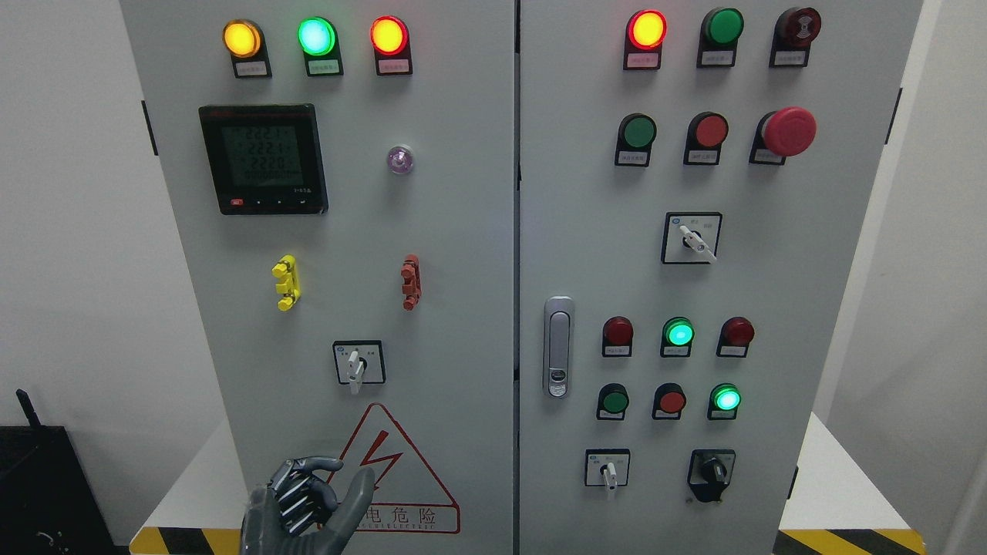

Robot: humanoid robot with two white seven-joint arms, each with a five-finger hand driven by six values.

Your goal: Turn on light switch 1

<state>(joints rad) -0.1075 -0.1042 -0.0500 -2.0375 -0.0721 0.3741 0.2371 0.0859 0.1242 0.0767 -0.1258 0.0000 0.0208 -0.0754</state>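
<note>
A grey two-door electrical cabinet fills the head view. A white-handled rotary switch [357, 364] sits low on the left door [463, 308], its handle pointing down. Two more rotary switches, one white [609, 470] and one black [711, 472], sit at the bottom of the right door, and another white one [692, 239] higher up. No number marking on the switches can be read. My left hand [308, 501] is at the bottom edge, below the left door's switch and in front of the red warning triangle [393, 478]. Its fingers are curled, thumb out, and it holds nothing. It touches nothing.
Lit lamps in yellow [242, 38], green [317, 36] and red [389, 35] top the left door, above a digital meter [262, 158]. The right door carries push buttons, a red mushroom stop button [788, 131] and a door latch [558, 347]. A black box [46, 486] stands lower left.
</note>
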